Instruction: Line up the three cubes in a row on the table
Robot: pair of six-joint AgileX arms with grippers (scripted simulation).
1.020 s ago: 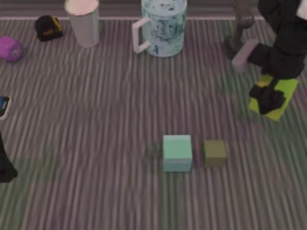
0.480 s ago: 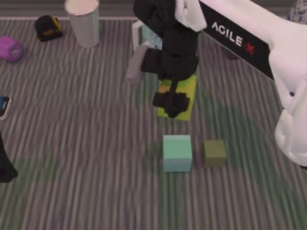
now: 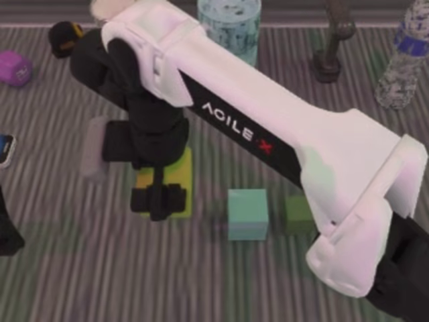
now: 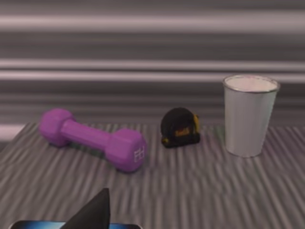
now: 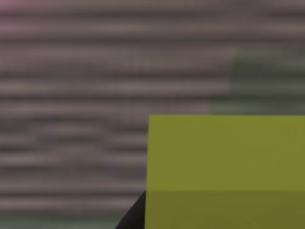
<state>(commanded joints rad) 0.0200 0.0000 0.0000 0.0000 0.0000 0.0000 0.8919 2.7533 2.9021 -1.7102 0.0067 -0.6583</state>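
Yellow cube (image 3: pixel 175 176) now left of mint cube (image 3: pixel 247 213)

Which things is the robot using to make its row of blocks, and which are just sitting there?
For the job:
- yellow cube, held in the right gripper
- mint-teal cube
- olive-green cube

Just lying about:
- purple dumbbell
- tape measure
- white cup
- speckled mug
- plastic bottle
- left arm, parked at the table's left edge
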